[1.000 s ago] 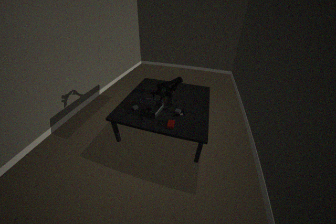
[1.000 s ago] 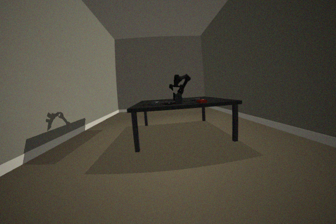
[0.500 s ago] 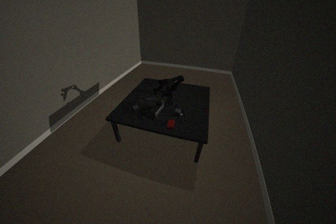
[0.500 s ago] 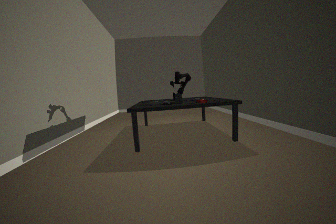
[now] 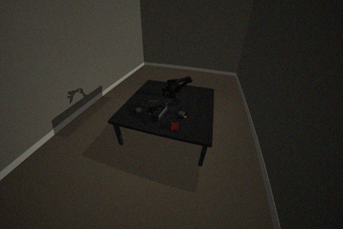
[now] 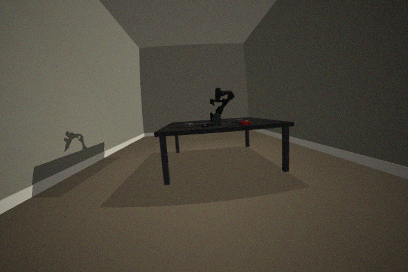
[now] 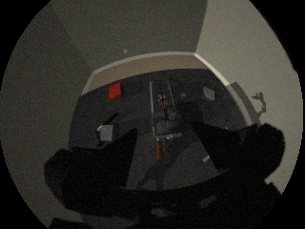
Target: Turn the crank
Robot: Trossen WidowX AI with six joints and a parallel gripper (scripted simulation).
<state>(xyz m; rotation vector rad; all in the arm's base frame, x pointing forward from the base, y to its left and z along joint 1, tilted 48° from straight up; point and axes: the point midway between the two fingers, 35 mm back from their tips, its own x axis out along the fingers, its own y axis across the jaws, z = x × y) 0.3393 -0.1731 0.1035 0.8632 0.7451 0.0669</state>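
Note:
The machine (image 7: pixel 168 128) (image 5: pixel 162 113) stands on the dark table, a long frame with pale side rails. Its orange crank handle (image 7: pixel 159 150) shows at the near end in the wrist view. A small red pointer (image 7: pixel 164 107) shows between the rails, just nearer than small yellowish marks (image 7: pixel 162 98). The marks are too small and dark to judge the pointer's exact level. My gripper (image 7: pixel 166 128) is open and empty, high above the machine, its fingers spread to either side of the handle in the wrist view. It touches nothing visible.
A red block (image 7: pixel 115 92) (image 5: pixel 174 126) (image 6: pixel 245 122) lies on the table (image 5: pixel 193 133). A grey box (image 7: pixel 107 133) (image 5: pixel 181 113) with a dark bar beside it stands on the block's side of the machine. Another grey block (image 7: pixel 209 93) (image 5: pixel 138 109) lies on the other side.

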